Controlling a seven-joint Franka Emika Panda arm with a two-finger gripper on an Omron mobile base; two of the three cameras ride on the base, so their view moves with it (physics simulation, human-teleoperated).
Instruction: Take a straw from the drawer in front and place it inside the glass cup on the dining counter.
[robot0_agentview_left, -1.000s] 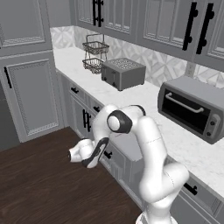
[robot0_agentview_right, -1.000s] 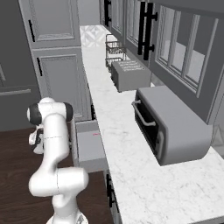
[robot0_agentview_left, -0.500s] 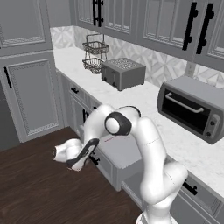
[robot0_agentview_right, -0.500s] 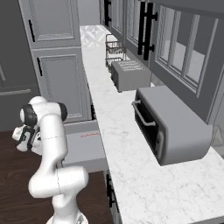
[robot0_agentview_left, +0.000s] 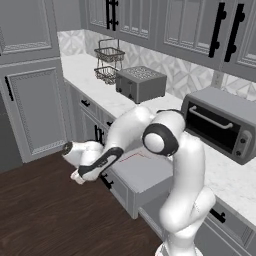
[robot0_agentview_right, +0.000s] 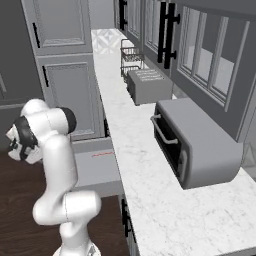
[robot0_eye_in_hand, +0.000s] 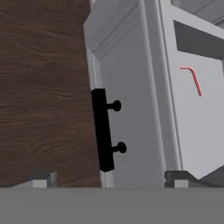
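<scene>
While the drawer (robot0_agentview_left: 145, 175) stands pulled out from the cabinets, the white arm bends in front of it, over the dark wood floor (robot0_agentview_left: 45, 210). The gripper (robot0_agentview_left: 80, 175) hangs just in front of the drawer's front panel, high above the floor. From the hand camera, the two finger tips (robot0_eye_in_hand: 41, 179) sit far apart at the bottom edge, one on each side of the black handle (robot0_eye_in_hand: 103, 131). So the jaws are wide open. They hold nothing, and they do not touch the handle. The handle is a short black bar on two small round pegs, fixed to the grey drawer front. Inside the drawer lies the straw (robot0_eye_in_hand: 193, 78). It is thin and red, with a small bend at one end, and it rests flat on the pale drawer bottom. It is well apart from the gripper. The same straw shows as a thin red line in the left camera (robot0_agentview_left: 132, 156) and in the right camera (robot0_agentview_right: 102, 154). Above the drawer runs a white stone counter (robot0_agentview_right: 150, 200). On it stand a toaster oven (robot0_agentview_right: 195, 145), a toaster (robot0_agentview_left: 141, 84) and a wire basket (robot0_agentview_left: 109, 67).
</scene>
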